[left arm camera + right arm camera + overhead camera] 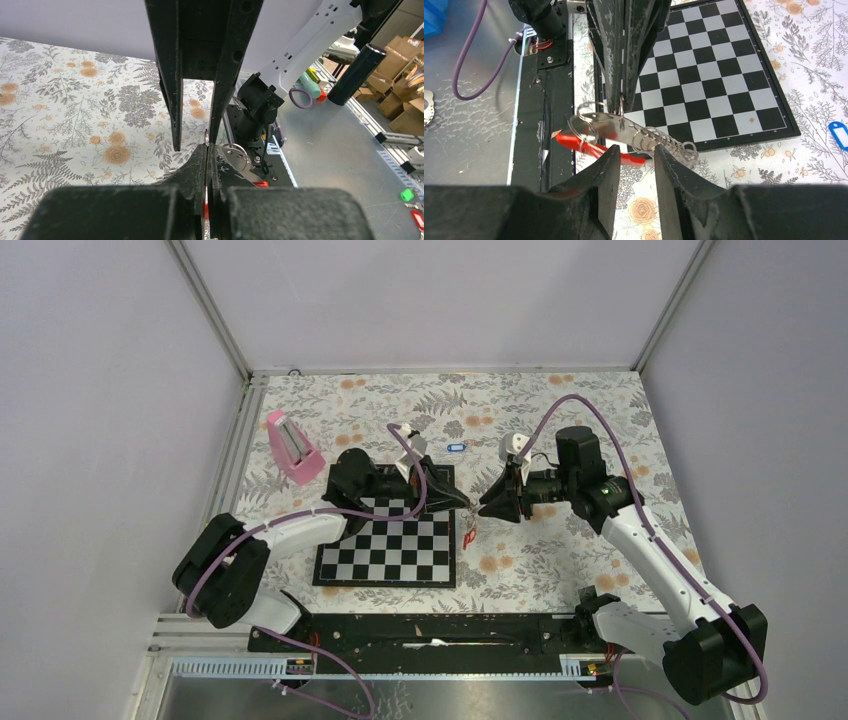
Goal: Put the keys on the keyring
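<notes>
My left gripper is shut on the thin ring of the keyring, held above the chessboard's right edge. From the ring hang a flat silver piece, a coil of wire loops and a red strip; I cannot tell whether that strip is the fob or the red key's tag. My right gripper faces the left one, open, its fingertips on either side just below the hanging silver piece, nothing between them. The blue-tagged key lies on the floral cloth beyond the board.
The chessboard lies under the left arm. A pink wedge block stands at the far left. A black rail runs along the near edge between the arm bases. Walls enclose the table on three sides.
</notes>
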Robot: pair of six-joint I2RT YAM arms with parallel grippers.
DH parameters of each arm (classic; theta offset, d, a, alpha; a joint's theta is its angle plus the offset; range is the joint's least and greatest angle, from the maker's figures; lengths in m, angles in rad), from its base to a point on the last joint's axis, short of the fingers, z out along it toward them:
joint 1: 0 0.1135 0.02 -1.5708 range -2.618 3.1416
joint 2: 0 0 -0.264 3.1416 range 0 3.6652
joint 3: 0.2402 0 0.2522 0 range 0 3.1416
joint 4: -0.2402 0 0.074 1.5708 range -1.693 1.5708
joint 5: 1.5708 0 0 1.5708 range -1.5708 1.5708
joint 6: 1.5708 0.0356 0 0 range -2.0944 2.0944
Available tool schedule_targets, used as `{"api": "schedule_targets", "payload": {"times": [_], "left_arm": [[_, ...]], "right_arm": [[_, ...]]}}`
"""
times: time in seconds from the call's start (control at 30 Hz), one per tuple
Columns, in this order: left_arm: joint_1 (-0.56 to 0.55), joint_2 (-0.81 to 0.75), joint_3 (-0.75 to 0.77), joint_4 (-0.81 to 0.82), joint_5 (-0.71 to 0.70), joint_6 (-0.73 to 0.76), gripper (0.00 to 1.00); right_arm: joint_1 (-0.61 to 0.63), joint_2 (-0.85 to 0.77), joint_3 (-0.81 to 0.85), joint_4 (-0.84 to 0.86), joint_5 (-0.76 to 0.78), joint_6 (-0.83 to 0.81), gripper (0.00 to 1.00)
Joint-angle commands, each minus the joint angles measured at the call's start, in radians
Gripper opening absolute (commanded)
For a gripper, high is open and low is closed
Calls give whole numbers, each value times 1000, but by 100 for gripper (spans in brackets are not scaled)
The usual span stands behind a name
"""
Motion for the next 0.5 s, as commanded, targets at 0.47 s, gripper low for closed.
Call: {"api": "schedule_targets", "payload": {"times": [0.47], "left_arm": [[-16,17,2,38,-77,-37,0]], "right_arm": [[11,10,77,49,-17,70,30]]}}
